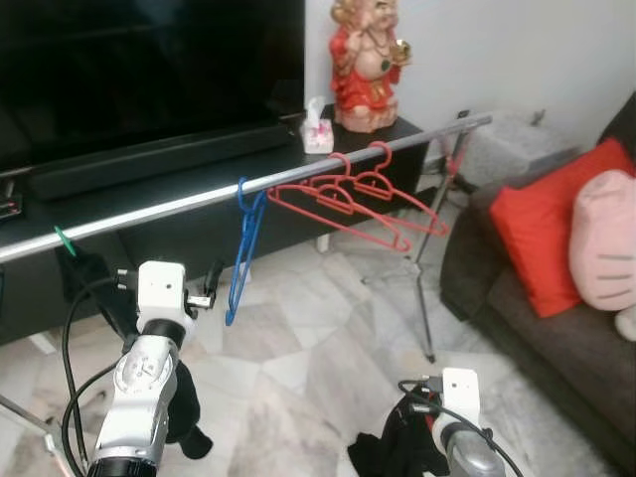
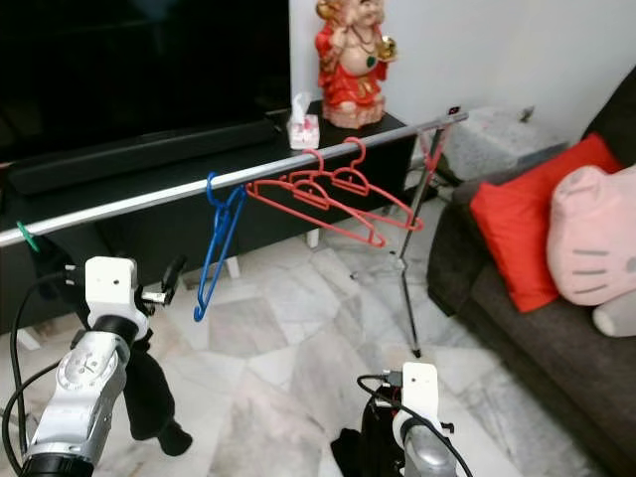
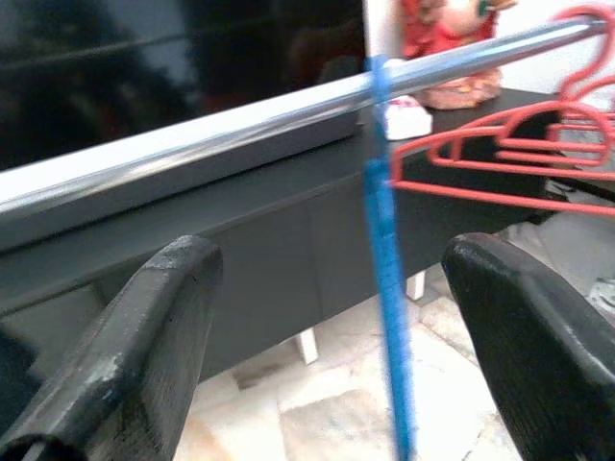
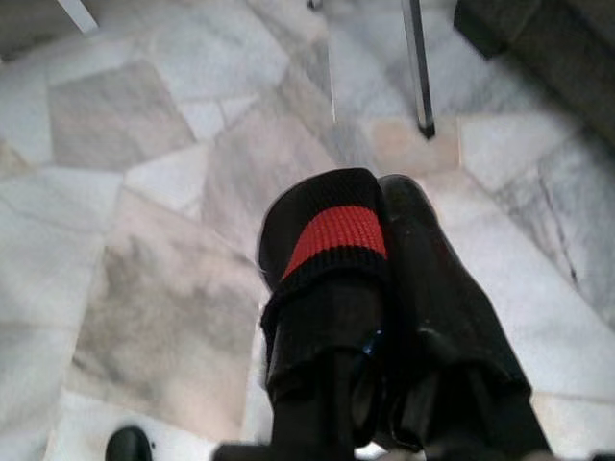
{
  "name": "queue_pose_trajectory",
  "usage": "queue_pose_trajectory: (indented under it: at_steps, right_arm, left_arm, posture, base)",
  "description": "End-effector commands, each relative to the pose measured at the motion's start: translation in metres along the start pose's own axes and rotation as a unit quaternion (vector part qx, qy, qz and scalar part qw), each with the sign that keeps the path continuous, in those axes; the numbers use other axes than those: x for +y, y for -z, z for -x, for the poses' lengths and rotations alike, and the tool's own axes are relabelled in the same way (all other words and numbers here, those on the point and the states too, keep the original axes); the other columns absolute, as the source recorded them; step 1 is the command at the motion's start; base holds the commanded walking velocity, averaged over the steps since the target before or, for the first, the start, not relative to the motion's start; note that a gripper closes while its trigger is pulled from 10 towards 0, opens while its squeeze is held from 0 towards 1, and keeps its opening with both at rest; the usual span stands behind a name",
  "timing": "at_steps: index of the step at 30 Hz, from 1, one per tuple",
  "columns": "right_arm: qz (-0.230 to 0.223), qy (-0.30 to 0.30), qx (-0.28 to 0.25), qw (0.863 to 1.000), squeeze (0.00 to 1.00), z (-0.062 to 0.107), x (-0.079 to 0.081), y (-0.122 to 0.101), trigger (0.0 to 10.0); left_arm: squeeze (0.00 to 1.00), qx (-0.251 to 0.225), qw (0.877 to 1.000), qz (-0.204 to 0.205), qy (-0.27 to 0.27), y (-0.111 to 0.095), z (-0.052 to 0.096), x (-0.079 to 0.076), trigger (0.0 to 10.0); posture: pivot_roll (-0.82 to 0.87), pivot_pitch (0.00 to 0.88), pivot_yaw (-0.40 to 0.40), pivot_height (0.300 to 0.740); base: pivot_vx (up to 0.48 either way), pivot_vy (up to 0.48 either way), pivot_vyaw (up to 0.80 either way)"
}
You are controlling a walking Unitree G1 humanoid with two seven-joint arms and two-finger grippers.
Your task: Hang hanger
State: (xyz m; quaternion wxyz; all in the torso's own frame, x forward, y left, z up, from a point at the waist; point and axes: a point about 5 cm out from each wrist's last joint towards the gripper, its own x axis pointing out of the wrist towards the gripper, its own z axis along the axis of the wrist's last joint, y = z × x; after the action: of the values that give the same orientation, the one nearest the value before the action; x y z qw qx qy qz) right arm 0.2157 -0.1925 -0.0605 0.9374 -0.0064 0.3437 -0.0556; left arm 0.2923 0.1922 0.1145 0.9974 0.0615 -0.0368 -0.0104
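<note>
Here, blue hanger [image 1: 243, 248] hangs on rail [image 1: 149, 211], beside red hangers [image 1: 358, 199].
I see L gripper [image 3: 327, 346] jaws wide, hanger ahead, untouched; R gripper [image 4: 384, 288] low, jaws together.

No words, brand marks, numbers or signs can be read anywhere. The small white and pink tissue box [image 1: 317, 132] on the black TV cabinet at upper centre carries a print too small and blurred to read.
</note>
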Motion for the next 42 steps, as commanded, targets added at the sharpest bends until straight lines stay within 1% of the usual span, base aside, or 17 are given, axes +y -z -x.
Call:
queue_pose_trajectory:
  at_steps: [1, 2, 7, 14, 16, 20, 24, 28, 34, 36, 37, 39, 40, 41, 42]
  right_arm:
    - [0.008, 0.006, 0.016, 1.0, 0.0, 0.002, -0.007, 0.007, 10.0]
    - [0.004, 0.009, 0.024, 1.0, 0.0, 0.003, -0.007, 0.011, 10.0]
    - [0.003, 0.011, 0.04, 0.999, 0.0, 0.006, -0.006, 0.019, 10.0]
    - [0.007, 0.001, 0.056, 0.998, 0.0, 0.008, 0.0, 0.027, 10.0]
    - [0.009, -0.002, 0.062, 0.998, 0.0, 0.01, 0.0, 0.032, 10.0]
    - [0.008, -0.001, 0.069, 0.998, 0.0, 0.013, -0.001, 0.038, 10.0]
    - [0.008, -0.002, 0.071, 0.997, 0.0, 0.013, -0.001, 0.039, 10.0]
    - [0.013, -0.006, 0.073, 0.997, 0.0, 0.012, 0.001, 0.037, 10.0]
    - [0.013, -0.009, 0.073, 0.997, 0.0, 0.011, 0.005, 0.035, 10.0]
    - [0.014, -0.009, 0.073, 0.997, 0.0, 0.011, 0.006, 0.035, 10.0]
    - [0.015, -0.01, 0.074, 0.997, 0.0, 0.011, 0.005, 0.035, 10.0]
    - [0.015, -0.01, 0.074, 0.997, 0.0, 0.011, 0.005, 0.035, 10.0]
    - [0.015, -0.011, 0.073, 0.997, 0.0, 0.01, 0.006, 0.034, 10.0]
    - [0.015, -0.011, 0.072, 0.997, 0.0, 0.01, 0.007, 0.034, 10.0]
    - [0.015, -0.012, 0.071, 0.997, 0.0, 0.01, 0.008, 0.034, 10.0]
  left_arm:
    - [0.0, 0.008, 1.0, 0.004, 0.021, 0.001, -0.001, -0.009, 10.0]
    - [0.0, 0.018, 0.999, 0.005, 0.029, 0.004, 0.0, -0.011, 10.0]
    - [0.0, 0.04, 0.998, 0.001, 0.042, 0.013, 0.004, -0.013, 10.0]
    - [0.0, 0.057, 0.997, -0.001, 0.056, 0.019, 0.005, -0.015, 10.0]
    - [0.0, 0.063, 0.996, 0.002, 0.066, 0.021, 0.004, -0.017, 10.0]
    - [0.0, 0.068, 0.995, 0.003, 0.075, 0.022, 0.004, -0.019, 10.0]
    - [0.0, 0.072, 0.994, -0.001, 0.079, 0.022, 0.003, -0.02, 10.0]
    - [0.0, 0.088, 0.993, -0.001, 0.075, 0.025, 0.003, -0.019, 10.0]
    - [0.0, 0.097, 0.994, -0.001, 0.057, 0.023, -0.002, -0.015, 10.0]
    - [0.0, 0.1, 0.994, 0.013, 0.05, 0.021, -0.005, -0.015, 10.0]
    - [0.0, 0.111, 0.992, 0.014, 0.049, 0.023, -0.007, -0.015, 10.0]
    - [0.0, 0.116, 0.992, 0.013, 0.049, 0.023, -0.008, -0.016, 10.0]
    - [0.0, 0.126, 0.991, 0.027, 0.04, 0.024, -0.012, -0.016, 10.0]
    - [0.0, 0.13, 0.99, 0.032, 0.036, 0.024, -0.017, -0.017, 10.0]
    - [0.0, 0.131, 0.99, 0.031, 0.036, 0.024, -0.017, -0.018, 10.0]
  posture:
    - [-0.04, 0.0, -0.013, 0.74]
    - [-0.04, 0.0, -0.013, 0.74]
    - [-0.04, 0.0, -0.013, 0.74]
    - [-0.04, 0.0, -0.004, 0.74]
    - [-0.04, 0.0, -0.002, 0.74]
    - [-0.04, 0.0, 0.002, 0.74]
    - [-0.04, 0.0, 0.003, 0.74]
    - [-0.04, 0.0, 0.002, 0.74]
    - [-0.04, 0.0, 0.007, 0.74]
    - [-0.04, 0.0, 0.009, 0.74]
    - [-0.04, 0.0, 0.01, 0.74]
    - [-0.04, 0.0, 0.01, 0.74]
    - [-0.04, 0.0, 0.012, 0.74]
    - [-0.04, 0.0, 0.013, 0.74]
    - [-0.04, 0.0, 0.013, 0.74]
  base:
    - [0.319, 0.0, 0.0]
    - [0.315, 0.0, 0.0]
    - [0.314, 0.0, 0.0]
    - [0.299, 0.0, 0.0]
    - [0.274, 0.0, -0.53]
    - [0.0, 0.0, -0.59]
    - [0.0, 0.0, 0.0]
    - [0.0, 0.0, 0.0]
    - [0.0, 0.0, 0.0]
    - [0.0, 0.0, 0.0]
    - [0.0, 0.0, 0.0]
    - [0.0, 0.0, 0.0]
    - [0.0, 0.0, 0.0]
    - [0.0, 0.0, 0.0]
    - [0.0, 0.0, 0.0]
